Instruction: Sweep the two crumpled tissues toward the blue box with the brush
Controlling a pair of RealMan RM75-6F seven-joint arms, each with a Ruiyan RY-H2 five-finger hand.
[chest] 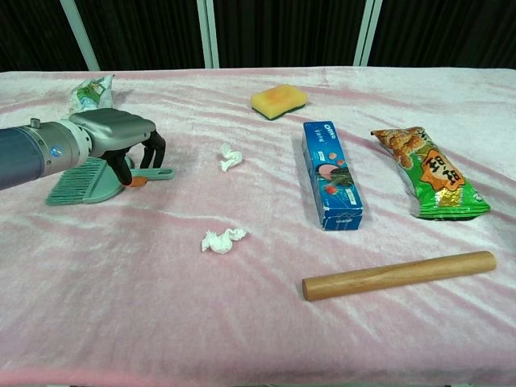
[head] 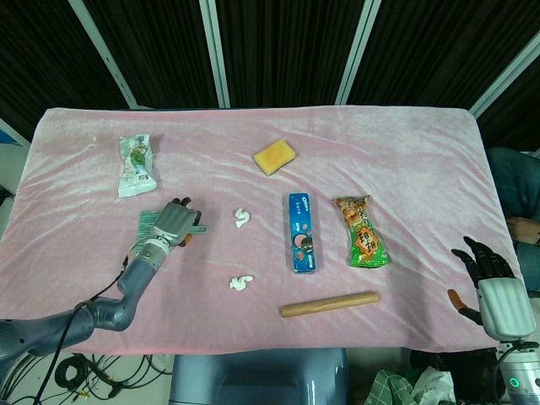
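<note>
The step in hand looks like picking up the brush (chest: pixel 97 179): the left robot hand (chest: pixel 121 137) arches over it with fingers curled down around the handle. Whether the grip has closed firmly I cannot tell. The brush lies flat on the pink surface (chest: pixel 258 322), well to the left of the blue box (chest: pixel 332 173). Its long axis runs roughly left-right, bristles pointing away from the box and handle tip toward it.

One crumpled tissue (chest: pixel 230 157) sits between brush and box; the other tissue (chest: pixel 221 240) lies nearer the front edge. Next, I judge, the brush must be lifted, turned bristles-down and drawn rightward behind each tissue.

The right robot hand (head: pixel 494 283) idles far right of the box, fingers spread, holding nothing.
</note>
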